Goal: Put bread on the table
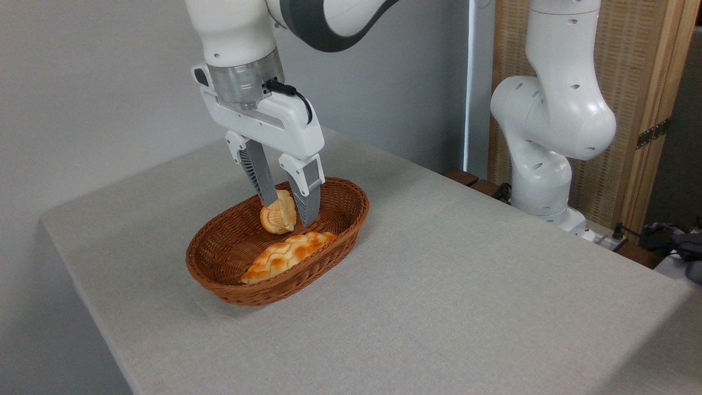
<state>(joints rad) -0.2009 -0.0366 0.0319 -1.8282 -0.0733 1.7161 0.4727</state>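
**A:** Brown wicker basket (277, 258) sits on the grey tabletop (466, 307), and 2 pieces of bread are in the scene. Which one is the task about?

**B:** I think the small round bun (278, 215). The gripper (290, 213) has its 2 fingers (264, 181) open above the bun, 1 on each side. The bun rests inside the basket, not over the cloth. The long braided loaf (285, 255) lies on the basket floor, in front of it.

**A:** So the bread is not on the tabletop yet?

**B:** No. It must be carried over the rim and lowered on the bare cloth.

**A:** What could go wrong from here?

**B:** First, the bun is lumpy and glazed, and it looks tilted in the basket, so the coming hold may be only on a small part. A fast sideways move could let it slip and fall back into the basket. Second, the bun still sits down in the basket. If the arm goes sideways without rising first, the bun or a fingertip could hit the wicker wall and push the light basket. Third, an opening too high could make the round bun roll away.
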